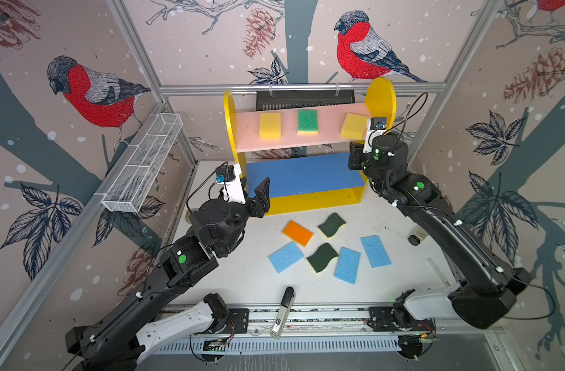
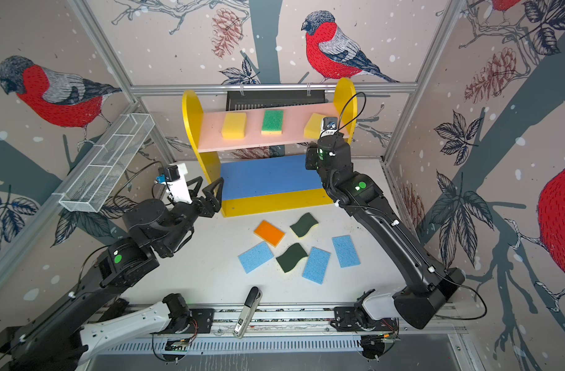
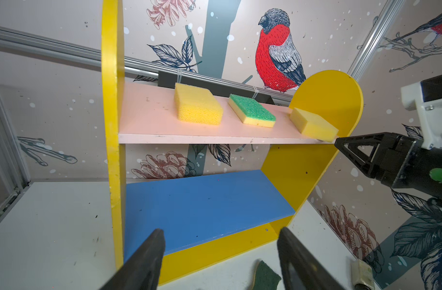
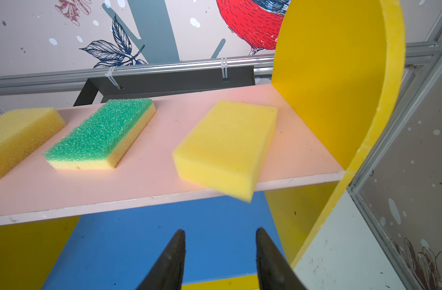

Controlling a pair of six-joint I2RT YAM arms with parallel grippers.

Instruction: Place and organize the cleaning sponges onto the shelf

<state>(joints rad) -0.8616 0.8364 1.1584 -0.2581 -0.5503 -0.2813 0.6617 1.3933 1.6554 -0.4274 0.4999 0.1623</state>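
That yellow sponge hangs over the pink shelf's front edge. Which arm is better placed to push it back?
Probably right: the right gripper is open, empty, directly before the overhanging yellow sponge; the left gripper is at the opposite end of the shelf.

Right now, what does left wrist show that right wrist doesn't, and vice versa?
Left wrist only: the left end effector, open; a dark green sponge on the table. Right wrist only: the empty gap between the right end effector's fingers. Both: coarse yellow sponge, green-topped sponge and smooth yellow sponge on the pink board; bare blue board.
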